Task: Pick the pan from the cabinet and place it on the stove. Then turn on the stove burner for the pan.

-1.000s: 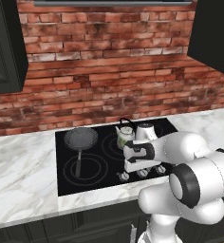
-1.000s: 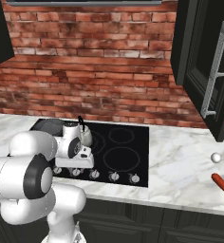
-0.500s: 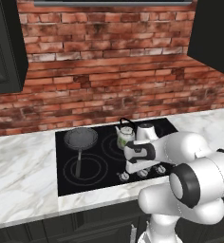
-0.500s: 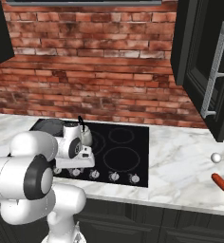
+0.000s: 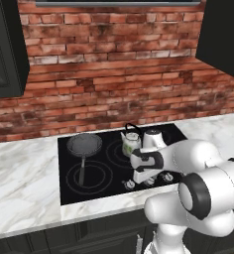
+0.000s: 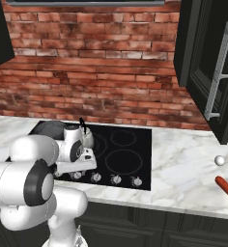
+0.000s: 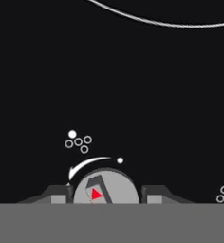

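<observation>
Both base views share the stove (image 5: 114, 163); hand view looks close down on it.

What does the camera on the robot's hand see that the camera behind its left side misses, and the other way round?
Hand view alone: the silver knob close up, with a red marker on its face, a white curved arrow and a small dot diagram printed on the glass beside it, and a dark finger tip on each side of it.

Left base view alone: the pan resting on a rear-left burner ring, a small kettle, the brick wall and the marble counter.

Both: the black stove and the gripper at its front knob row.
</observation>
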